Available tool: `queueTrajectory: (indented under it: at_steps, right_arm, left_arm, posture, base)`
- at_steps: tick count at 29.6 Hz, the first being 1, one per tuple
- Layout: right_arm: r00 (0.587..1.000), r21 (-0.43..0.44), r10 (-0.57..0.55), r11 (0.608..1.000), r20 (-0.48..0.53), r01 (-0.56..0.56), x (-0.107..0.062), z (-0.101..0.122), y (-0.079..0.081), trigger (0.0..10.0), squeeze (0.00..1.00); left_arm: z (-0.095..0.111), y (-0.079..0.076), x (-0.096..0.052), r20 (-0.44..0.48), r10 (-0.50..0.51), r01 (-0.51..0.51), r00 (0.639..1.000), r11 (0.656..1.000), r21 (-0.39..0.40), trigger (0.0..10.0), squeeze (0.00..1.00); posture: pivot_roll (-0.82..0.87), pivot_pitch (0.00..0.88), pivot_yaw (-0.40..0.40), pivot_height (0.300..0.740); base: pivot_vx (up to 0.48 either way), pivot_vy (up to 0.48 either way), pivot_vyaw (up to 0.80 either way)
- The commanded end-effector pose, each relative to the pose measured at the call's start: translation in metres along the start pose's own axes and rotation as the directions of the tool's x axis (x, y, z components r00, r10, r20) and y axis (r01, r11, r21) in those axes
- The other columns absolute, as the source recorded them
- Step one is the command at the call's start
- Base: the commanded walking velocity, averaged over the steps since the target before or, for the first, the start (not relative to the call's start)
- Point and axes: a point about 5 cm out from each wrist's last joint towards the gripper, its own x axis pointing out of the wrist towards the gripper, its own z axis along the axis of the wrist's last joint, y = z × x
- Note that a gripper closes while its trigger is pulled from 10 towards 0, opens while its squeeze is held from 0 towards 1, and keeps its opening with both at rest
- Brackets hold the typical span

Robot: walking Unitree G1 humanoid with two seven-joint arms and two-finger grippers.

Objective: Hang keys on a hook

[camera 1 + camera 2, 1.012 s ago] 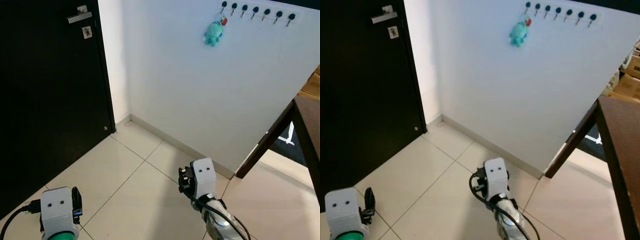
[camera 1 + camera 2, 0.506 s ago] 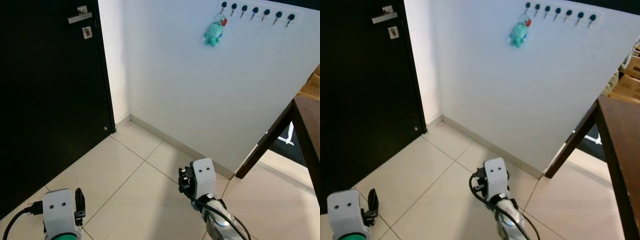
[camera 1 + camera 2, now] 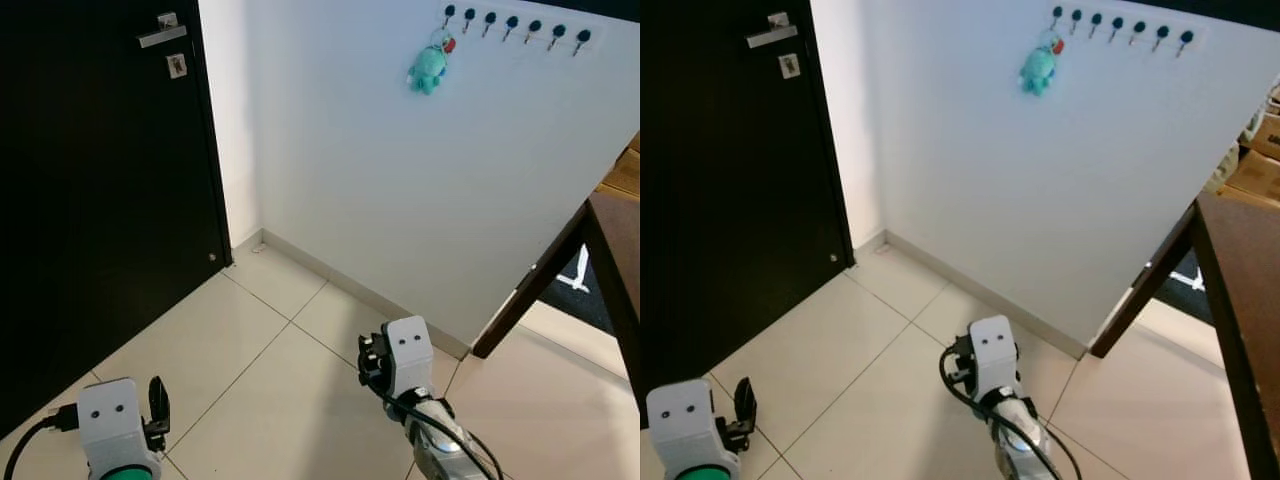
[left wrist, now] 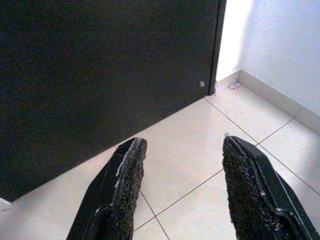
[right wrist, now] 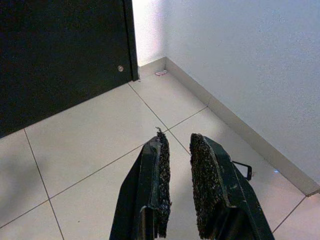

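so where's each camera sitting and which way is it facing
Left and right eye views: on the head, looking down at the wall hooks, keys and black door; both arms show low.
Left wrist view: along the open left gripper toward the door.
Right wrist view: along the right gripper at the tiled floor.
Both wrist views share the door corner.
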Motion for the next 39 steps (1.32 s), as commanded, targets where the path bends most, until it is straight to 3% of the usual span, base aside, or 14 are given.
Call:
queueTrajectory:
  at_steps: [1,26,39]
  right_arm:
    - [1.000,0.011,-0.001,1.000,-0.016,0.001,-0.0007,-0.0041,-0.0001,10.0,0.00]
    - [1.000,0.017,-0.002,1.000,-0.016,0.002,0.0013,-0.0027,-0.0021,10.0,0.00]
    - [1.000,0.024,0.002,1.000,-0.014,-0.002,0.0055,0.0006,0.0007,10.0,0.00]
  left_arm:
    - [-0.0091,0.0035,-0.0023,-0.048,0.015,-0.015,0.999,1.000,0.010,10.0,0.00]
    - [-0.0083,0.0025,0.0000,-0.049,0.012,-0.012,0.999,1.000,0.001,10.0,0.00]
    - [-0.0052,0.0046,0.0048,-0.044,0.015,-0.015,0.999,1.000,0.009,10.0,0.00]
  posture:
    - [-0.09,0.152,0.053,0.740]
    - [-0.09,0.159,0.053,0.740]
    - [-0.11,0.204,0.045,0.740]
  base:
    - [0.000,0.000,0.00]
    - [0.000,0.000,0.00]
    - [0.000,0.000,0.00]
